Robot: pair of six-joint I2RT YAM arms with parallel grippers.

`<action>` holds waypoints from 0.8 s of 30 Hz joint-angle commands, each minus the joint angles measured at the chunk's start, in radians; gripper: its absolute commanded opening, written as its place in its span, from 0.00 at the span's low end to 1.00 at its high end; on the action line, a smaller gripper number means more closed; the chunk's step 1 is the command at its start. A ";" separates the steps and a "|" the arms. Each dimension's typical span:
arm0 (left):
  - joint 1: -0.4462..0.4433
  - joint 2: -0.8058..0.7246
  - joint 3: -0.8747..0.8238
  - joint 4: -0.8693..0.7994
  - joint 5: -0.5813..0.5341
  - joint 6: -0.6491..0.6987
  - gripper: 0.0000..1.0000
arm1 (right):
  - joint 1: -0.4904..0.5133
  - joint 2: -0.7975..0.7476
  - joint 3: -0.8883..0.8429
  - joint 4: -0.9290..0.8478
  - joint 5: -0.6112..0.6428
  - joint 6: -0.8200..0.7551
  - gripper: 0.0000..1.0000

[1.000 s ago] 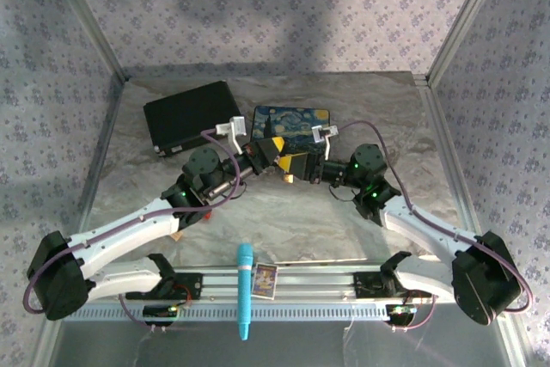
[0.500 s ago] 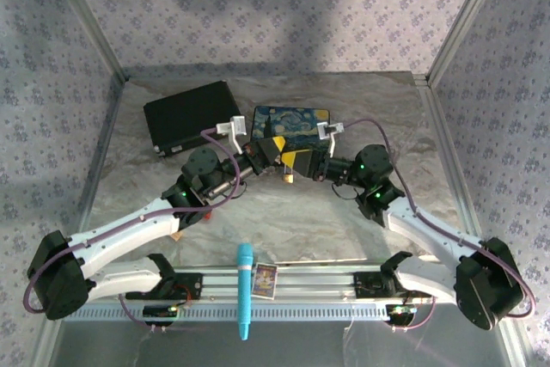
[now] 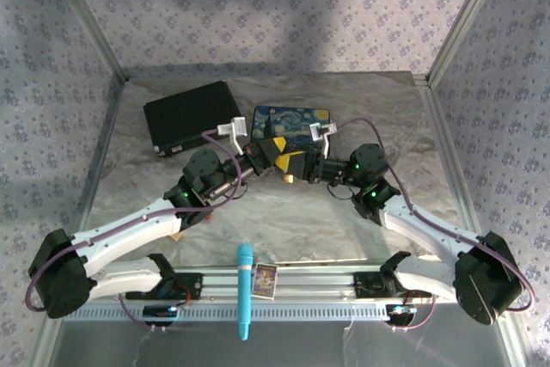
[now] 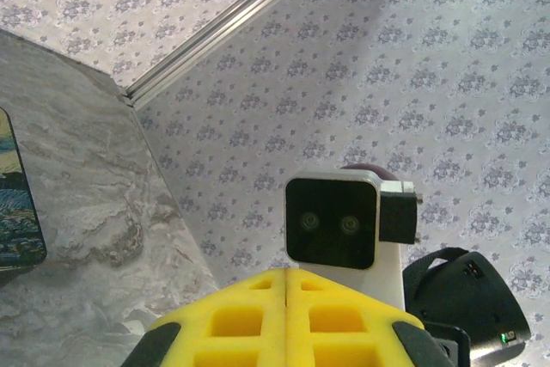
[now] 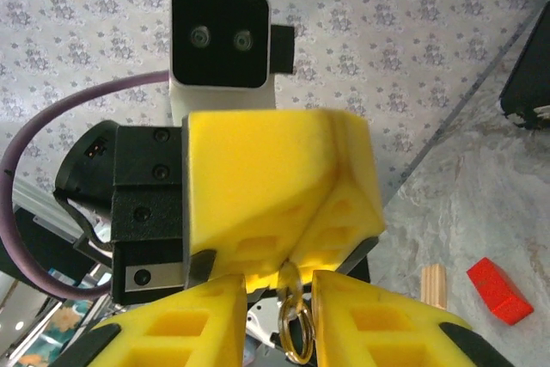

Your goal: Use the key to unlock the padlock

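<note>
Moved: since half a second ago the right arm's wrist has slid a little back toward the left arm. The left arm and both boxes lie as before.

Top view, left gripper (image 3: 275, 147): over the middle of the table (image 3: 129, 204), just in front of the painted box (image 3: 292, 122), tip to tip with the right gripper (image 3: 294, 162).
Top view, padlock (image 3: 290, 179): a tiny brass-gold speck just nearside of where the two grippers meet. It hangs from the left gripper.
Top view, black box (image 3: 191, 116): toward the table's far left corner, beside the painted box.
Top view, teal pen (image 3: 245, 290): lying across the rail at the near edge.

Left wrist, left gripper (image 4: 286, 285): yellow fingers pressed together along one seam, so closed.
Left wrist, painted box (image 4: 17, 204): at the frame's left edge on the table (image 4: 94, 152).

Right wrist, left gripper (image 5: 290, 257): its tips are pinched on gold rings (image 5: 296, 324), which dangle below them.
Right wrist, right gripper (image 5: 279, 285): jaws a little apart, one either side of the rings. Whether they touch the rings cannot be told.
Right wrist, wooden block (image 5: 434, 285): on the table, just beside a red block (image 5: 500, 290).
</note>
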 commanded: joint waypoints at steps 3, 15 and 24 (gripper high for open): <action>-0.006 -0.022 -0.003 0.017 0.005 0.005 0.00 | 0.014 0.003 0.034 0.037 0.001 -0.016 0.26; -0.004 -0.031 -0.007 -0.050 -0.080 -0.032 0.04 | -0.007 -0.026 0.010 -0.021 0.013 -0.034 0.00; 0.048 -0.189 -0.044 -0.229 -0.232 -0.020 0.91 | -0.042 -0.098 -0.006 -0.250 0.038 -0.173 0.00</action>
